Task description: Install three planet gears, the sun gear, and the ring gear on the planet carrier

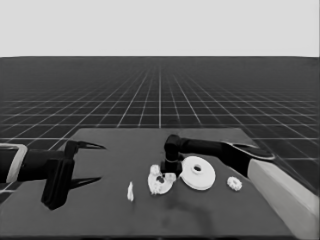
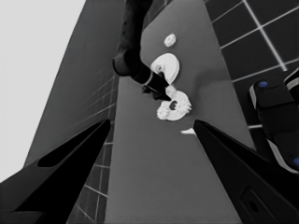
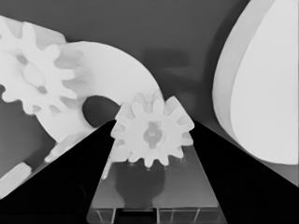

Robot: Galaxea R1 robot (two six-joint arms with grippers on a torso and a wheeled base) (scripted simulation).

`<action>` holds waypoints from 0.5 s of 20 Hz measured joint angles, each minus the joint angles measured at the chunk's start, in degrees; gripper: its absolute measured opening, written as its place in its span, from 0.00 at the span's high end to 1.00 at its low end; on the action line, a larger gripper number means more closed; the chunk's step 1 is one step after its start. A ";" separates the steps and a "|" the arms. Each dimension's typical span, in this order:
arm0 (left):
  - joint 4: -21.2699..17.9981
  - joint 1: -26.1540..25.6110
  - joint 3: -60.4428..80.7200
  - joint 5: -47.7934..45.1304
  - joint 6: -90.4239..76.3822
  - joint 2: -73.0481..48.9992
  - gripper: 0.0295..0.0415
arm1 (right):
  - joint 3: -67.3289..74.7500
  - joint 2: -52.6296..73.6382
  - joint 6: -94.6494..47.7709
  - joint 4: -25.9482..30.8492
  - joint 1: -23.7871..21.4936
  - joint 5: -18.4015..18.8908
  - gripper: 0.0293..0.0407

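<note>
Pinching a gear point(image 3: 153, 134), the right gripper point(image 3: 152, 135) hovers over the smaller round part point(image 3: 110, 88).

Dark table point(image 1: 100, 210) bearing white parts point(image 1: 234, 183)

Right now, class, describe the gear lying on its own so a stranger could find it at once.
Start at the larger round part near the table's middle, beside the right gripper. Past it, towards the table's right end, lies one small gear. Unlike the other gears, it touches nothing.
</note>
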State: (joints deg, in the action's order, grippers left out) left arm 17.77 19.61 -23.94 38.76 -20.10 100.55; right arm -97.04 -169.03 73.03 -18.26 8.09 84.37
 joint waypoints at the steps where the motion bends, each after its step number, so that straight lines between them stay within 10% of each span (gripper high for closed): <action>1: 0.00 0.00 0.00 0.00 0.00 0.00 0.25 | -0.05 -0.01 -0.03 -0.04 0.05 -0.03 0.83; 2: 0.00 0.00 0.00 0.00 0.00 0.00 0.25 | -0.08 -0.02 -0.04 -0.07 0.08 -0.04 0.83; 4: 0.00 0.00 0.00 0.00 0.00 0.00 0.25 | -0.10 -0.03 -0.06 -0.09 0.10 -0.06 0.31; 5: 0.00 0.00 0.00 0.00 0.00 0.00 0.25 | -0.11 -0.03 -0.06 -0.10 0.10 -0.07 0.23; 10: 0.00 0.00 0.00 0.00 0.00 0.00 0.25 | -0.11 -0.04 -0.06 -0.11 0.11 -0.07 0.19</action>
State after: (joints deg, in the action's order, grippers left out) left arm 17.77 19.61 -23.94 38.76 -20.10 100.55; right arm -97.16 -169.07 72.97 -18.36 8.20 84.30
